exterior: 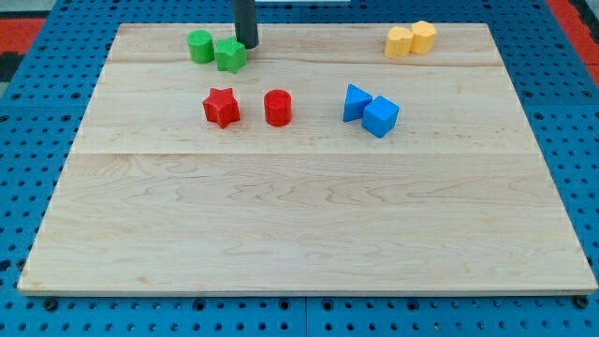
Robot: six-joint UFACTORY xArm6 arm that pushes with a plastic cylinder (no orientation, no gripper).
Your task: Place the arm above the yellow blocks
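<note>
Two yellow blocks sit touching at the view's top right: a yellow heart-like block (400, 42) and a yellow hexagonal block (423, 36) to its right. My tip (246, 44) is the lower end of the dark rod near the top, left of centre. It stands just right of the green star block (230, 55), touching or nearly touching it. The yellow blocks lie far to the tip's right.
A green cylinder (199, 46) sits left of the green star. A red star (222, 107) and a red cylinder (278, 108) lie below them. Two blue blocks, one (355, 101) and the other (380, 116), touch right of centre. The wooden board (299, 234) rests on a blue pegboard.
</note>
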